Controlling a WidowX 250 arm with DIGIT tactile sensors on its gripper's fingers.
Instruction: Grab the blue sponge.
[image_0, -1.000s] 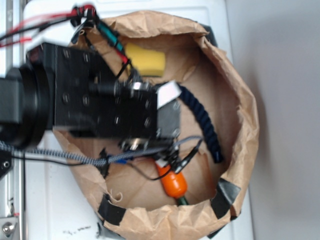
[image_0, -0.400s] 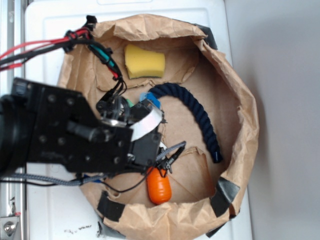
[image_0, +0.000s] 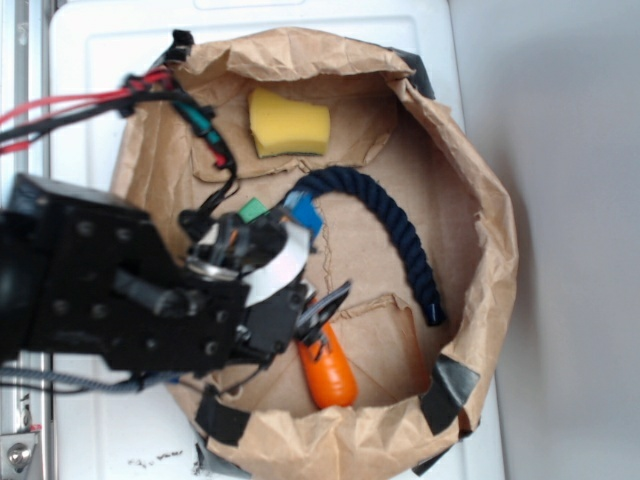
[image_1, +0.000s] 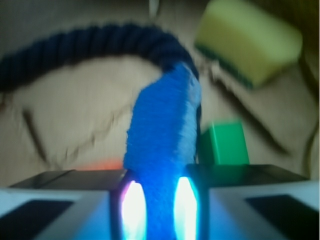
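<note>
Wrist view first: my gripper (image_1: 159, 200) has its jaws nearly closed, pinched on the near end of the blue sponge (image_1: 162, 135), which stands squarely between them. Its long axis runs straight away from the jaws, so the hold is on one short end only, and I judge a lift would hang the rest of it out forward. The sponge looks soft and fuzzy, bright blue on its broad face with a paler grey-blue layer along its right side.

Just right of the jaws, close beside the sponge, sits a small green block (image_1: 223, 142), hard-edged and smooth. Beyond the sponge's far end a dark navy rope (image_1: 100, 42), thick and twisted, curves off to the left. Farther right lies a yellow sponge (image_1: 250, 40), porous, with a darker layer beneath. Crumpled brown paper (image_1: 75, 110) lines the floor under it all.

In the exterior view an orange carrot-shaped toy (image_0: 328, 370) lies on the gripper's other side from the sponge.
</note>
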